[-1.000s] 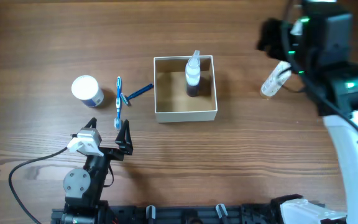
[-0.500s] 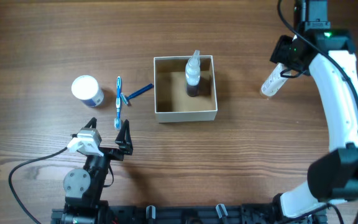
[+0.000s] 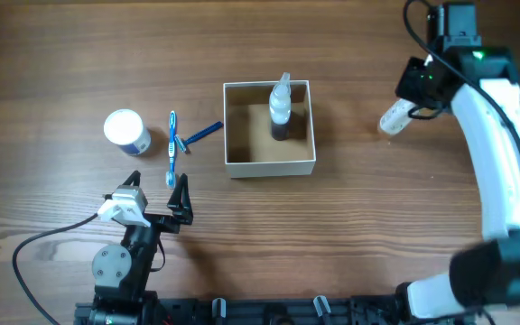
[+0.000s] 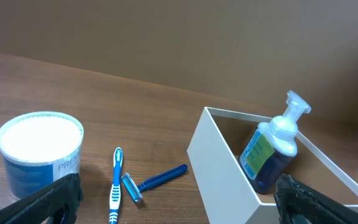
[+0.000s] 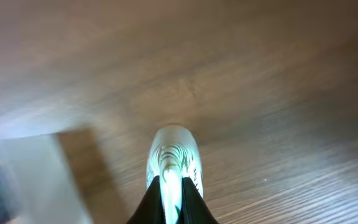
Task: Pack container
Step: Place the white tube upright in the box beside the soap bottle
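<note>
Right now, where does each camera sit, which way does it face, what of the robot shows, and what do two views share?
Overhead: above the table, looking straight down; left arm and right arm show.
Left wrist: low, facing across the table at jar and container; open jaws at bottom corners.
Right wrist: facing down at the table; jaws grip a white tube.
First two share the pump bottle in the container.

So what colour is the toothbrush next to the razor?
The toothbrush is blue and white. It shows best in the left wrist view.
</note>
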Available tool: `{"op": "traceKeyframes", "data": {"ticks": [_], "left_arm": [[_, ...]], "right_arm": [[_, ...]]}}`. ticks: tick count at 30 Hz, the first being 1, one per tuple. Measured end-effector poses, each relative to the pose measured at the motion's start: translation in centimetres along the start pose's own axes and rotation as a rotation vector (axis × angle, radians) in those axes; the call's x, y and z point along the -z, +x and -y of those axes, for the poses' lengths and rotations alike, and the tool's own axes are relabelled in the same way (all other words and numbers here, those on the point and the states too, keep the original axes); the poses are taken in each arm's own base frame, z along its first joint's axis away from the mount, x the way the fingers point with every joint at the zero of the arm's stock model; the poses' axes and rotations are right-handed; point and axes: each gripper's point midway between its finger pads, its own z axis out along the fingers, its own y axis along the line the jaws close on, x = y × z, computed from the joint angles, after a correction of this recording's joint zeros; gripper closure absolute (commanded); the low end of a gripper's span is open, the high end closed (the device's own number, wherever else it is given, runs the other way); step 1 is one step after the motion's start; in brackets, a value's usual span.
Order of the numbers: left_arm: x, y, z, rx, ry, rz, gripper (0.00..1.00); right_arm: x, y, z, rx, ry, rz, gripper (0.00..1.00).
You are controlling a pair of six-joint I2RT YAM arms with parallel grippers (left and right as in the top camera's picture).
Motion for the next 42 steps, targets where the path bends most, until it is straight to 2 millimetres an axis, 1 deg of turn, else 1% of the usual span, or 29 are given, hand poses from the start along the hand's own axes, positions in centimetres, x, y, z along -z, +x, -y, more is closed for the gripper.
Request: {"op": "traceKeyframes", "data": {"ticks": [1, 2, 3, 5, 7, 8, 10, 12, 13, 16, 17, 19, 23, 25, 28, 29, 33, 34, 35, 36, 37, 38, 40, 42], "left_arm": [[0.0, 0.0, 0.0, 0.000, 0.000, 0.000, 0.00], [0.0, 0.0, 0.0, 0.000, 0.000, 0.000, 0.00], [0.0, 0.0, 0.0, 0.000, 0.000, 0.000, 0.00], [0.0, 0.0, 0.0, 0.000, 0.000, 0.000, 0.00], [0.0, 0.0, 0.0, 0.000, 0.000, 0.000, 0.00], [0.0, 0.0, 0.0, 0.000, 0.000, 0.000, 0.00], [0.0, 0.0, 0.0, 0.000, 0.000, 0.000, 0.00], [0.0, 0.0, 0.0, 0.000, 0.000, 0.000, 0.00], [0.0, 0.0, 0.0, 0.000, 0.000, 0.000, 0.00], [0.0, 0.0, 0.0, 0.000, 0.000, 0.000, 0.00], [0.0, 0.0, 0.0, 0.000, 0.000, 0.000, 0.00], [0.0, 0.0, 0.0, 0.000, 0.000, 0.000, 0.00], [0.0, 0.0, 0.0, 0.000, 0.000, 0.000, 0.00], [0.0, 0.0, 0.0, 0.000, 0.000, 0.000, 0.00], [0.0, 0.0, 0.0, 0.000, 0.000, 0.000, 0.00], [0.0, 0.0, 0.0, 0.000, 0.000, 0.000, 0.00], [0.0, 0.0, 0.0, 0.000, 0.000, 0.000, 0.00], [0.0, 0.0, 0.0, 0.000, 0.000, 0.000, 0.00], [0.0, 0.0, 0.0, 0.000, 0.000, 0.000, 0.00], [0.0, 0.0, 0.0, 0.000, 0.000, 0.000, 0.00], [0.0, 0.0, 0.0, 0.000, 0.000, 0.000, 0.00], [0.0, 0.0, 0.0, 0.000, 0.000, 0.000, 0.00], [0.0, 0.0, 0.0, 0.000, 0.000, 0.000, 0.00], [0.0, 0.0, 0.0, 0.000, 0.000, 0.000, 0.00]], "right_arm": [[1.6, -0.1, -0.5, 0.009, -0.026, 0.036, 0.96], [4.1, -0.2, -1.3, 0.026, -0.070, 0.090, 0.96], [6.0, -0.1, -1.9, 0.040, -0.104, 0.131, 0.96], [10.7, 0.8, -3.8, 0.095, -0.209, 0.217, 0.96], [14.1, 2.2, -5.4, 0.150, -0.301, 0.268, 0.96], [15.4, 2.9, -6.1, 0.174, -0.338, 0.282, 0.96], [17.0, 4.2, -7.3, 0.218, -0.400, 0.291, 0.96], [17.3, 5.2, -8.6, 0.260, -0.433, 0.273, 0.96], [17.0, 5.5, -9.2, 0.272, -0.436, 0.261, 0.96], [15.3, 6.2, -11.0, 0.304, -0.430, 0.208, 0.96], [14.2, 6.4, -12.0, 0.318, -0.421, 0.183, 0.96], [12.5, 6.6, -13.0, 0.327, -0.406, 0.147, 0.96], [8.2, 6.8, -15.1, 0.337, -0.362, 0.074, 0.96], [6.6, 6.7, -15.9, 0.339, -0.352, 0.060, 0.96], [4.5, 7.0, -16.7, 0.343, -0.330, 0.025, 0.96], [3.4, 7.3, -17.1, 0.348, -0.319, 0.007, 0.96], [0.8, 8.1, -17.5, 0.362, -0.282, -0.047, 0.96], [0.1, 8.4, -17.6, 0.366, -0.274, -0.061, 0.94], [-0.3, 8.5, -17.6, 0.368, -0.268, -0.070, 0.82], [-0.8, 8.8, -17.7, 0.371, -0.261, -0.082, 0.62], [-1.2, 8.9, -17.7, 0.373, -0.255, -0.090, 0.57], [-1.4, 9.0, -17.8, 0.369, -0.255, -0.093, 0.55], [-1.4, 8.8, -18.0, 0.366, -0.261, -0.085, 0.41], [-1.3, 8.8, -18.1, 0.362, -0.265, -0.083, 0.37]]}}
